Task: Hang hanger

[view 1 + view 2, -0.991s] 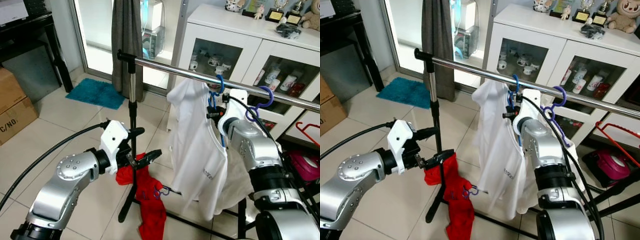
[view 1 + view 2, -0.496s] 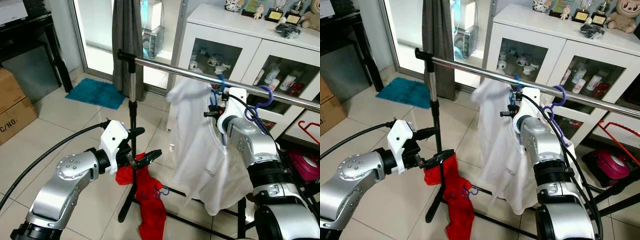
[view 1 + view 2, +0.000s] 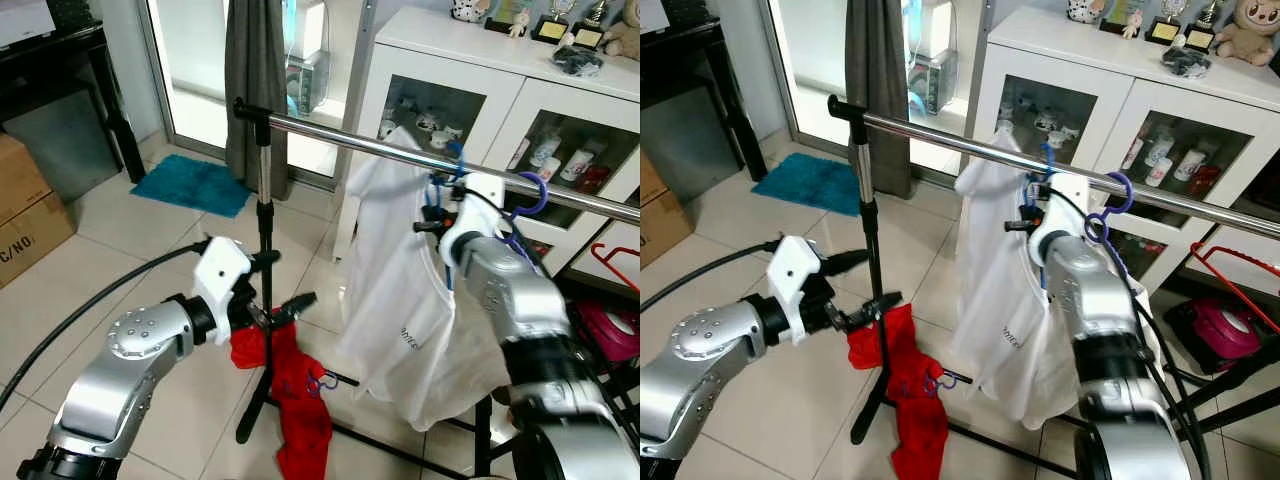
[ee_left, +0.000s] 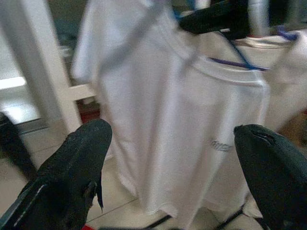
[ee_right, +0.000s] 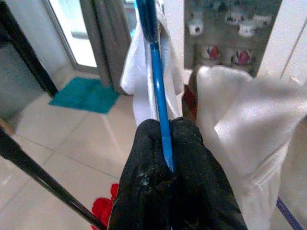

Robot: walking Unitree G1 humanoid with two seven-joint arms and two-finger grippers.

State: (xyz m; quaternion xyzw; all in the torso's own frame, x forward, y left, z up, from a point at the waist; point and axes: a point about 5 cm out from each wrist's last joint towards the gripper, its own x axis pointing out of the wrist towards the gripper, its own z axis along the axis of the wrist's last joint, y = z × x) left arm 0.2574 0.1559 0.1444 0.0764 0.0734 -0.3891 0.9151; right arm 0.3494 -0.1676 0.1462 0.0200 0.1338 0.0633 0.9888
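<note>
Our right hand (image 5: 165,158), clamped on the blue hanger (image 5: 156,81), has lifted it and the white shirt (image 3: 400,290) until the hook crests the rail (image 3: 350,140) just above; seating looks imminent. Our left hand (image 4: 168,167) waits open.

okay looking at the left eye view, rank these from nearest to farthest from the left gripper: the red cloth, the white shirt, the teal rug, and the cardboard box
Measured from the left gripper:
1. Red cloth, lying on the floor below it by the rack's upright pole.
2. White shirt, on the robot's right, on a blue hanger on the rail.
3. Teal rug, on the floor beyond, by the glass door.
4. Cardboard box, far on the robot's left.
</note>
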